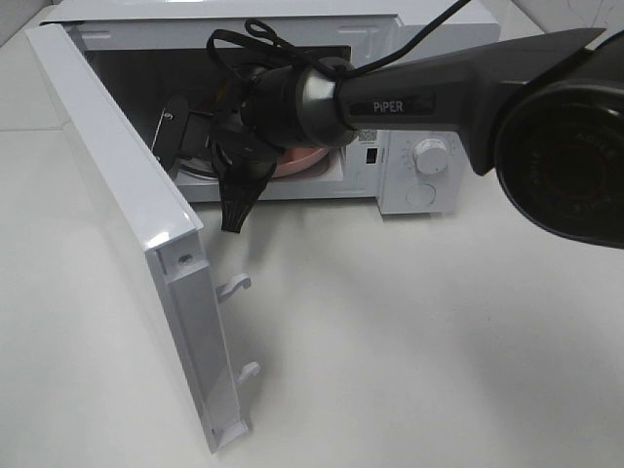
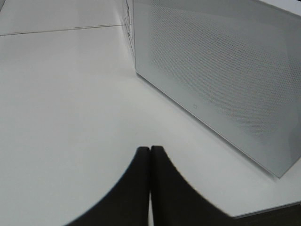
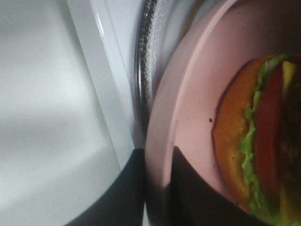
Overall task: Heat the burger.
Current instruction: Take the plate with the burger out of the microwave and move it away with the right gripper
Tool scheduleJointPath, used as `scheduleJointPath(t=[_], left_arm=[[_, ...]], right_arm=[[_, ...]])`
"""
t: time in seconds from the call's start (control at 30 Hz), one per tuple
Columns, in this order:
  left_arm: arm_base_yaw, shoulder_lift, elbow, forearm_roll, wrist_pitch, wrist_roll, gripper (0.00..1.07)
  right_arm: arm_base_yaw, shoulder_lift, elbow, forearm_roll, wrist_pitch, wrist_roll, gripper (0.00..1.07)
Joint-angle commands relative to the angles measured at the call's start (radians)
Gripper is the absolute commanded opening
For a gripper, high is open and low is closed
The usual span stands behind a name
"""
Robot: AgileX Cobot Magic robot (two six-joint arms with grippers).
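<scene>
The burger point(image 3: 254, 141), with its brown bun, green lettuce and dark patty, lies on a round pink plate point(image 3: 197, 94) inside the open microwave point(image 1: 419, 166). In the right wrist view my right gripper point(image 3: 157, 153) has its two dark fingers on either side of the plate's rim, shut on it. The plate rests on the glass turntable point(image 3: 143, 56). From the high view only a sliver of the pink plate point(image 1: 302, 161) shows under my right arm point(image 1: 390, 97), which hides the burger there. My left gripper point(image 2: 150, 150) is shut and empty, high over the table.
The microwave door point(image 1: 117, 166) swings wide open toward the front left, latch hooks point(image 1: 236, 285) sticking out. Its dotted outer panel point(image 2: 221, 80) stands close beside my left gripper. A control knob point(image 1: 432, 154) is on the microwave's right side. White tabletop point(image 1: 409, 331) lies in front.
</scene>
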Motion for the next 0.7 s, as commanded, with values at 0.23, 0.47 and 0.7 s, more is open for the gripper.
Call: scheduleJointPath(t=[0.23, 0.47, 0.7], left_arm=[[0.001, -0.02, 0.002, -0.006, -0.013, 0.002, 0.0], [0.001, -0.02, 0.002, -0.006, -0.013, 0.002, 0.0], [0.001, -0.02, 0.002, -0.006, -0.013, 0.002, 0.0]], right_arm=[[-0.003, -0.031, 0.005, 0.116, 0.068, -0.089, 0.0], [-0.001, -0.052, 0.007, 0.121, 0.132, -0.144, 0.0], [-0.001, -0.097, 0.037, 0.189, 0.129, -0.24, 0.0]])
